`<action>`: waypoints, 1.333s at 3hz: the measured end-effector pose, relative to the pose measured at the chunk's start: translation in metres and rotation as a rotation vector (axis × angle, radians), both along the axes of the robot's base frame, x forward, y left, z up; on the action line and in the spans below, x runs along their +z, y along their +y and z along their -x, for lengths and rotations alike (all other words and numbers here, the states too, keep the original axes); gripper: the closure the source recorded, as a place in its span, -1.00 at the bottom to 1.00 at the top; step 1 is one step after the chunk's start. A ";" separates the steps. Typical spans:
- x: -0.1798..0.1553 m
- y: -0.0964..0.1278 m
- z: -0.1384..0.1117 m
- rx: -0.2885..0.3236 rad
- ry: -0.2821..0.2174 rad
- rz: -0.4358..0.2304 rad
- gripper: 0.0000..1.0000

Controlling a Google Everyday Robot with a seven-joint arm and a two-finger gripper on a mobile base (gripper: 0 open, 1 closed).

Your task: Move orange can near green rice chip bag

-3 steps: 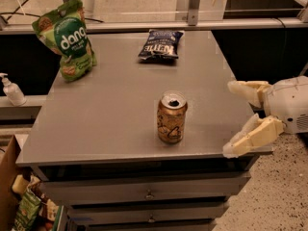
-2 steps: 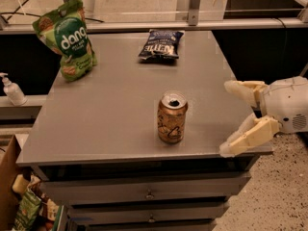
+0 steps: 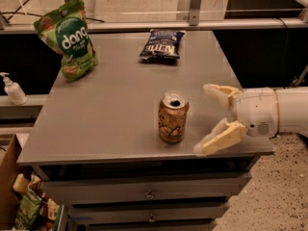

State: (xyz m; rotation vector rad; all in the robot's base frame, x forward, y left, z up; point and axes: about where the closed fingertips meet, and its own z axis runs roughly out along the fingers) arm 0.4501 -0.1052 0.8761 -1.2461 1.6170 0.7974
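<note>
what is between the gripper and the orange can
Only bare table top: in the camera view, nothing stands between the open gripper at the table's right edge and the orange can.

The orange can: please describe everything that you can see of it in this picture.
The small orange-brown aluminium drink can stands upright near the front edge of the grey table. Its silver top has a pull-tab and a dark opening; pale and dark swirls mark its side. Nothing touches it but the table. The white end effector, open, is beside it on the picture's right, not touching.
</note>
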 end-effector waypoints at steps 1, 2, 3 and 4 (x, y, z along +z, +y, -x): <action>-0.014 0.015 -0.011 -0.023 -0.025 -0.047 -1.00; -0.022 0.024 -0.017 -0.053 -0.035 -0.095 -0.67; -0.022 0.034 -0.023 -0.080 -0.033 -0.147 -0.20; -0.018 0.043 -0.029 -0.106 -0.020 -0.195 0.25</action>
